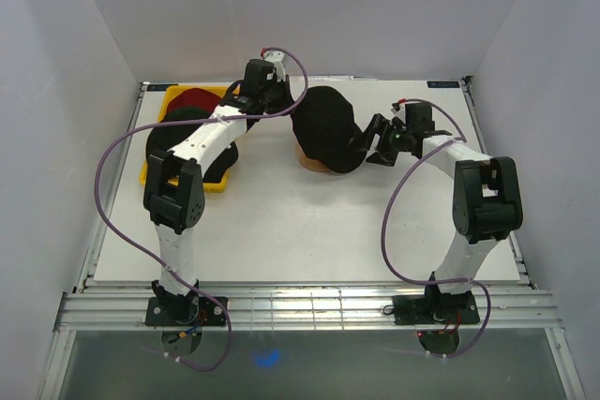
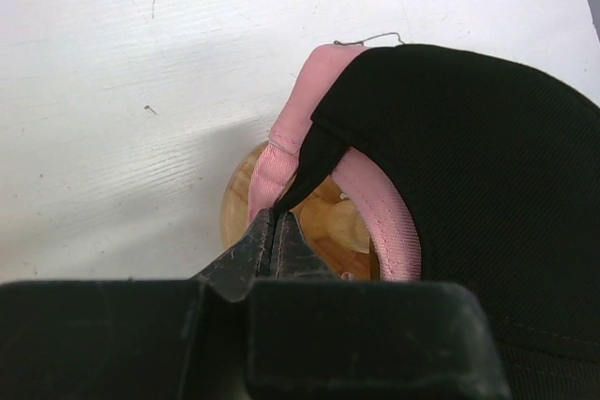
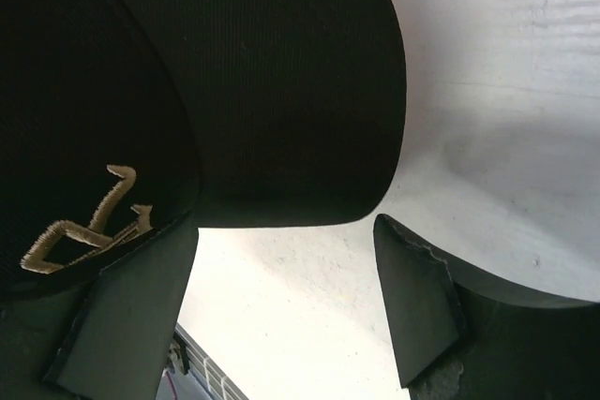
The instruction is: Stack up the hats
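Mid-table I see the black cap (image 1: 323, 128), its crown draped over the wooden stand (image 1: 314, 164). Its pink sweatband (image 2: 323, 77) shows at the rear and a pale embroidered logo (image 3: 89, 222) at the front. A red cap (image 1: 192, 97), a dark green cap (image 1: 183, 116) and a second black cap (image 1: 157, 144) lie in the yellow tray (image 1: 172, 94).

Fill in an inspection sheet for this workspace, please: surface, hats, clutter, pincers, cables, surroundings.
Surface: white table, faint scratches.
Job's things: black cap sits on the wooden stand; other hats lie in the yellow tray.
Clutter: nothing seen.
Pincers: left pincer shut on the black cap's rear edge; right pincer open at its brim.
Cables: purple cables loop beside both arms.
Surroundings: plain white walls on three sides.
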{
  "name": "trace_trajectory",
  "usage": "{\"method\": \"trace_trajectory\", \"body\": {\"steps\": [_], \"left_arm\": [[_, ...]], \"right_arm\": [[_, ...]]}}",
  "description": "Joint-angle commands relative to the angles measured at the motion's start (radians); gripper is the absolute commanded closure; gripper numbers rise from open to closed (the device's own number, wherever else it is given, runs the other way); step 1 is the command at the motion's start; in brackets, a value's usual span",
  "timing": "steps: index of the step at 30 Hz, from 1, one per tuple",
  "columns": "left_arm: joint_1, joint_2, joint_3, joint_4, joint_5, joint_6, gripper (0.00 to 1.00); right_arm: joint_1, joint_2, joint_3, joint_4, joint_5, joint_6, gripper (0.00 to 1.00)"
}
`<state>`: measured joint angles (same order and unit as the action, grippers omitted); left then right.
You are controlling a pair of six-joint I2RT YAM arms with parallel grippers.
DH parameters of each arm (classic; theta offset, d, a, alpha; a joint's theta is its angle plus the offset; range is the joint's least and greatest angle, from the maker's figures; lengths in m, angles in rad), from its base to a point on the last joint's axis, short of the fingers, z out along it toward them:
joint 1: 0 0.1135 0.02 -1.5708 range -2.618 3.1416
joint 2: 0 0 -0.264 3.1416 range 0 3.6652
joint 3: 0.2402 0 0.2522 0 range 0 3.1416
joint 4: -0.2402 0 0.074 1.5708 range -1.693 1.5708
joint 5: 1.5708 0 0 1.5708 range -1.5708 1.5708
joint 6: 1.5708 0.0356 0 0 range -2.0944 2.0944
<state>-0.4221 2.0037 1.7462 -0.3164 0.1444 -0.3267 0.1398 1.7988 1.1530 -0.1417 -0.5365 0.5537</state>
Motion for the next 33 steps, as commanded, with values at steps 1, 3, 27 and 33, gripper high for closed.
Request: {"method": "trace_trajectory", "body": {"steps": [1,3,27,33], "left_arm": [[0.002,-0.019,-0.011,-0.059,-0.037,0.009,1.0],[0.002,-0.013,-0.008,-0.062,-0.039,0.011,1.0],[-0.006,0.047,0.029,-0.124,-0.078,0.055,1.0],[-0.006,0.015,0.097,-0.161,-0.095,0.063,0.94]], "right_arm": [[0.001,0.016,-0.03,0.175,-0.036,0.071,0.19],[0.001,0.02,-0.039,0.198,-0.026,0.084,0.2],[-0.005,0.042,-0.15,0.386,0.024,0.164,0.33],[-0.011,0.019,-0.15,0.346,0.029,0.146,0.34]]}}
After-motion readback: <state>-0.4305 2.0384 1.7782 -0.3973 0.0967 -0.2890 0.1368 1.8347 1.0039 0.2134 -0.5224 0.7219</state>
